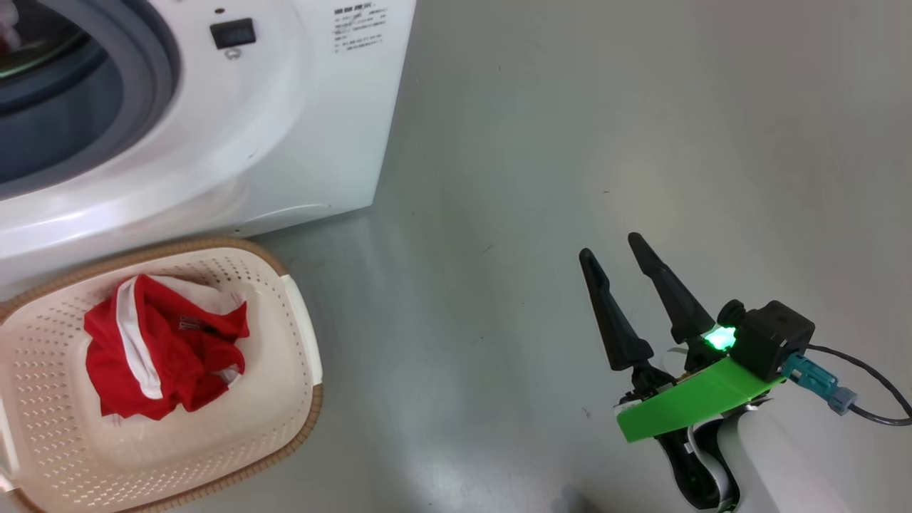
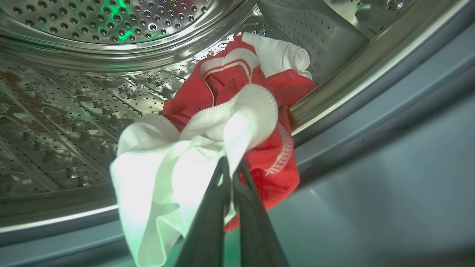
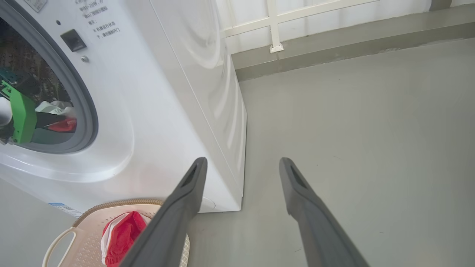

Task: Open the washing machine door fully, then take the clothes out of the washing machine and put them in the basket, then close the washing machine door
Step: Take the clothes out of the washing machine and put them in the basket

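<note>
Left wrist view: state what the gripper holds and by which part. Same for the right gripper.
The left gripper is shut on the clothes in the drum, pinching a fold of their white fabric. The right gripper is open, holding nothing.

Floor (image 1: 541, 178): smooth grey, faintly glossy, taking up the right and lower parts of the head view, with soft pale reflections.
Specks (image 1: 489, 249): a few small dark marks on the floor, mid-frame in the head view.
Band (image 3: 334, 48): a grey raised strip running across the top of the right wrist view.
Bars (image 3: 272, 22): white, an upright post crossed by a rail, top centre of the right wrist view; the post's small foot sits on the band.
</note>
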### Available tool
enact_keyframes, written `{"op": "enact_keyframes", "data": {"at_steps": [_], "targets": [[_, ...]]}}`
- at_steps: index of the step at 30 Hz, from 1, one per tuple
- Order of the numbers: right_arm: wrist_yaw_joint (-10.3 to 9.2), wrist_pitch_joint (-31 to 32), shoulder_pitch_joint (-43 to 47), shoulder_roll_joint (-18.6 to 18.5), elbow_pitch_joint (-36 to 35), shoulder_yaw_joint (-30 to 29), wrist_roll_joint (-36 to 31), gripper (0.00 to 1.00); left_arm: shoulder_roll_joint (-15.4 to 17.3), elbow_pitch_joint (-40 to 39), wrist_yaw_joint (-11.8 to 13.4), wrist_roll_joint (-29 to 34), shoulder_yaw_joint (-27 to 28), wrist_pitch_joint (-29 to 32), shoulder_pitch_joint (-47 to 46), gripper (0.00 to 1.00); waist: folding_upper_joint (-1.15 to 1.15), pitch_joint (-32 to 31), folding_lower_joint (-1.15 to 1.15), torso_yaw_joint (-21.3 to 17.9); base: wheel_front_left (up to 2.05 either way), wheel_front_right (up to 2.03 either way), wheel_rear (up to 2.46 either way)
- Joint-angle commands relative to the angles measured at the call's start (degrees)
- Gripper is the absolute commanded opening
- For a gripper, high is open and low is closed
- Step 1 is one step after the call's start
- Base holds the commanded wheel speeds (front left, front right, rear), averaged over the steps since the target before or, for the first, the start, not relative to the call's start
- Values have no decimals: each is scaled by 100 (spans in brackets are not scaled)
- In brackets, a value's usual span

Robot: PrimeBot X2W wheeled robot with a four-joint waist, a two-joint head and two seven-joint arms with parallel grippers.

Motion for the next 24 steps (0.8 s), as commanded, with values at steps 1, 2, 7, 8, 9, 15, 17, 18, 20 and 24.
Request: {"op": "enact_keyframes", "data": {"at_steps": [1,2,7,8,9,15,17,18,20,24], "targets": [[36,-37,-23,7,-135,75,-25,100,293,-94,-6,-85,85,-23,24,0,0,-20,0,19,0,0,0],[36,-37,-27,9,-130,55,-30,100,201,-90,-13,-239,180,-136,56,0,0,-51,0,59,0,0,0],[36,-37,-14,6,-125,14,-52,100,-30,-84,23,-662,486,-496,193,0,0,-174,0,154,0,0,0],[36,-37,-4,-2,-121,4,-56,100,-94,-82,18,-789,581,-603,249,0,0,-223,0,176,0,0,0],[36,-37,10,-16,-116,-9,-57,100,-182,-79,-19,-981,734,-691,310,0,0,-272,0,203,0,0,0],[36,-37,106,-110,-87,-76,-58,100,-550,-73,-190,-1729,1290,-1388,676,0,0,-587,0,363,0,0,0],[36,-37,160,-149,-79,-105,-55,100,-650,-72,-250,-1917,1419,-1580,813,0,0,-714,0,409,0,0,0],[36,-37,189,-170,-80,-120,-54,100,-693,-80,-282,-2026,1499,-1660,879,0,0,-770,0,429,0,0,0],[36,-37,253,-213,-82,-159,-53,100,-775,-118,-346,-2244,1656,-1776,1022,0,0,-883,0,468,0,0,0],[36,-37,385,-288,-101,-275,-53,100,-928,-314,-455,-2612,1898,-1875,1350,0,0,-1076,0,541,0,0,0]]}}
